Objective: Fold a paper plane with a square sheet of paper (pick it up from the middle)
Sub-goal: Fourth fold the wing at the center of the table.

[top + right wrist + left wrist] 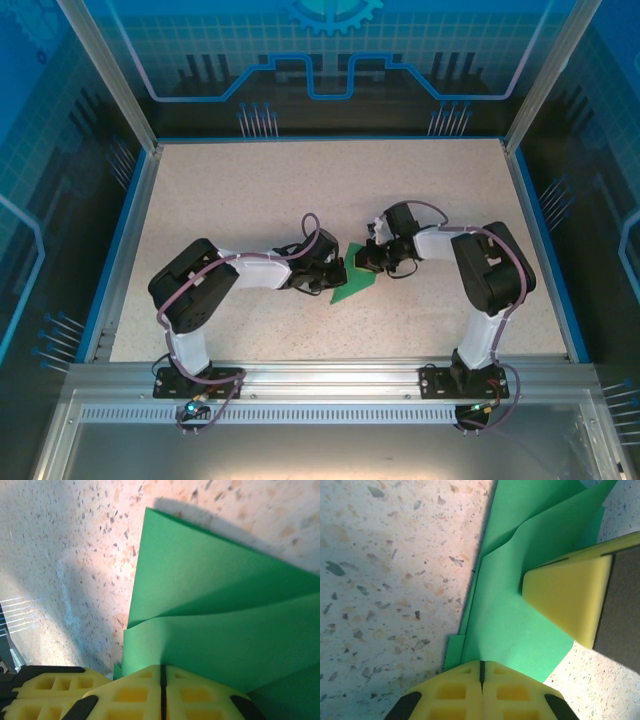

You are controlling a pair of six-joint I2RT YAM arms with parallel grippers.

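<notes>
Speckled table (pixel 250 200) is mostly bare, with lots of free surface far, left and right of the work. The blue border and metal rail sit well away from it. Left arm (pixel 200 290) and right arm (pixel 490 270) both fold inward to mid-table, wrists near each other, so the tight spot is between them, not at the table edges. The square sheet of paper (pixel 352 282) lies between the two tools, a bit right of centre. It is already creased into overlapping green layers, with a pointed part toward the near side, not yet a dart. In the right wrist view the layers fan out and one flap lifts off the table, casting a shadow. Left gripper (pixel 481 675) has its jaws almost together, tips at the sheet's near-left corner; can't tell if a layer is nipped between the pads or just pressed. Right gripper (pixel 162 677) is also closed up, and its yellow finger (pixel 567 602) comes down on top of the sheet from the right. Likely reason: one tool pins the paper flat while the other works a crease. Judgement: any flap swing should go toward the far side where it's open. The grippers are close enough to clash.
</notes>
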